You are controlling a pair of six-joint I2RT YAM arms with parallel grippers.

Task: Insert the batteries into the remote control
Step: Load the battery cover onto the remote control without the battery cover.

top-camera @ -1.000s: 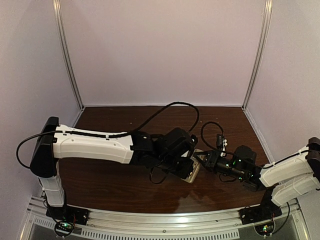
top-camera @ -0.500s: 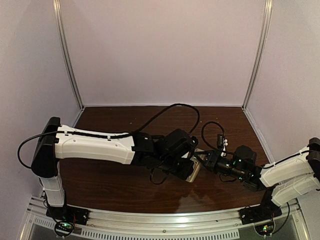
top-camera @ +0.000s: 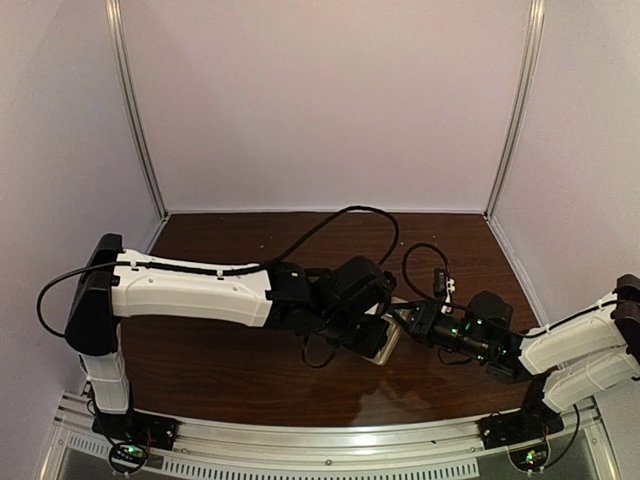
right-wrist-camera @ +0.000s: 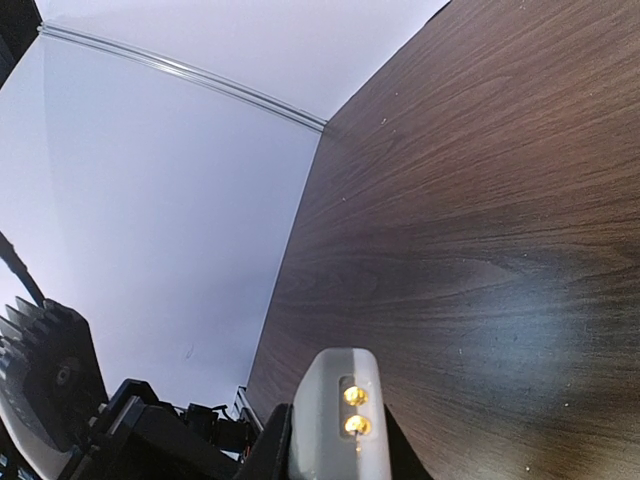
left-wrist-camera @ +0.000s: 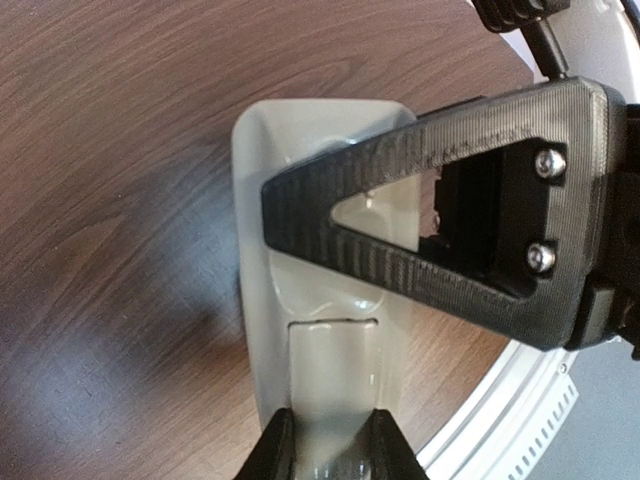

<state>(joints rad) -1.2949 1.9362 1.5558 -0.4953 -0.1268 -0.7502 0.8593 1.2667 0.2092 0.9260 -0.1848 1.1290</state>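
Observation:
The remote control (top-camera: 388, 345) lies beige back up in mid-table, held between both grippers. In the left wrist view its back (left-wrist-camera: 255, 200) fills the centre, and a narrow pale plate (left-wrist-camera: 330, 380) sits on it below a seam. My left gripper (left-wrist-camera: 330, 455) is shut on that plate. My right gripper (top-camera: 405, 318) is shut on the remote's end (right-wrist-camera: 320, 420), and one of its black fingers (left-wrist-camera: 400, 260) crosses over the remote. Two small gold round spots (right-wrist-camera: 351, 396) show in a slot in that end. I cannot tell whether they are the batteries.
Dark wood table (top-camera: 230, 370) enclosed by pale walls on three sides, with a metal rail (top-camera: 330, 462) at the near edge. Black cables (top-camera: 350, 215) loop over the arms behind the grippers.
Almost nothing. The left arm has edged slightly, and both grippers keep their hold at the remote.

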